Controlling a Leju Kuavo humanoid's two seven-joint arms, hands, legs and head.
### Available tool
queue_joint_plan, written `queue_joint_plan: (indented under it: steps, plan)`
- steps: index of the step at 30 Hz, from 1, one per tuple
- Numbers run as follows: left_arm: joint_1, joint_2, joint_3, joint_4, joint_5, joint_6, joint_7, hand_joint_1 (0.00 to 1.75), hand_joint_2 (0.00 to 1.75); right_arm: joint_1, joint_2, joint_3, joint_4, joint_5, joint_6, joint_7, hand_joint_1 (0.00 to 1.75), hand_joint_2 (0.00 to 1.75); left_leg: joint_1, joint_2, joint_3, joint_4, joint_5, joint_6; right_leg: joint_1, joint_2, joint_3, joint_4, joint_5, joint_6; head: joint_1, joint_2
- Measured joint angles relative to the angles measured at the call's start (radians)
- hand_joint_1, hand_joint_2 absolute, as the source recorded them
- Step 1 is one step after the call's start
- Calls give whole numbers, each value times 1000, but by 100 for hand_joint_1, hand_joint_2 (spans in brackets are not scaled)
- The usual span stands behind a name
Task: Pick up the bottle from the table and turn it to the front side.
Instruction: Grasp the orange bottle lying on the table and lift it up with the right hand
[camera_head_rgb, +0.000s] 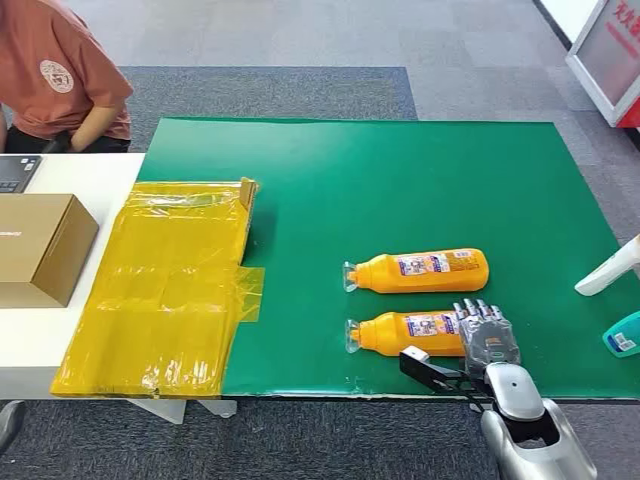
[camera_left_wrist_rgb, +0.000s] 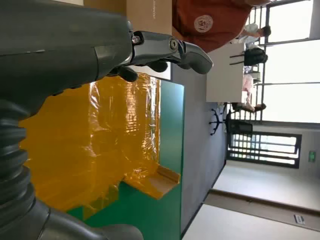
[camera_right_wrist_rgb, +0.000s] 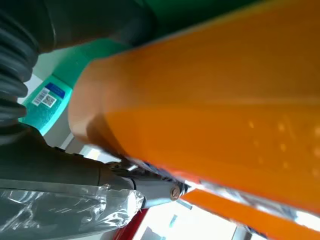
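head view entry: two orange bottles lying on their sides on the green table (camera_head_rgb: 423, 180), necks pointing toward the yellow plastic sheet (camera_head_rgb: 173, 285); near bottle (camera_head_rgb: 404, 333) at the table's front edge, far bottle (camera_head_rgb: 423, 271) just beyond and parallel, apart from it. near bottle taken as the task's thing. likely rigid moulded plastic, smooth and somewhat slick, moderate weight if full, prone to rolling on its rounded body; best held around the wide base end, clear of the narrow neck and transparent cap. right hand (camera_head_rgb: 487, 338) laid over that base end, fingers draped across the top, thumb low at the front edge; right wrist view close on orange body against the palm. whether the grip is fully closed: cannot tell. left hand (camera_left_wrist_rgb: 166, 52) in left wrist view, fingers extended and apart, holding nothing, near the yellow sheet. also noted: cardboard box (camera_head_rgb: 41, 245), seated person (camera_head_rgb: 60, 70), white and teal bottles (camera_head_rgb: 615, 300) at the right.
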Motion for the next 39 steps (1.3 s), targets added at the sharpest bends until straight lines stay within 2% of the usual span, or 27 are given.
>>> queue_joint_plan:
  steps: [16,18,22,25,34,39]
  plan:
    - [3,-1,-1,0,0,2,-4,0,175,-30,16,2,23,-21,-24,-42,175,175,0,0,0,0,0,0,0,0,0,0,0,0,0,0]
    - [3,-1,-1,0,0,-2,-8,0,175,-32,23,-1,20,-108,-34,-83,175,175,0,0,0,0,0,0,0,0,0,0,0,0,0,0]
    - [-3,2,-1,1,4,-11,-21,0,175,-26,28,-13,-8,-452,-18,-201,175,175,0,0,1,0,0,0,0,0,0,0,0,0,0,0]
    - [-6,10,-3,5,7,-7,-32,0,175,-15,29,-20,-38,-632,-9,-247,175,175,0,0,0,0,0,0,0,0,0,0,0,0,0,0]
    - [-22,39,-21,22,11,20,-49,0,175,-37,29,-20,-118,-873,-3,-289,175,175,0,0,0,0,0,0,0,0,0,0,0,0,0,0]
    - [-43,66,-79,36,-27,77,-58,0,175,-98,38,8,-139,-952,-5,-312,175,175,0,0,0,0,1,0,0,0,0,0,0,0,0,0]
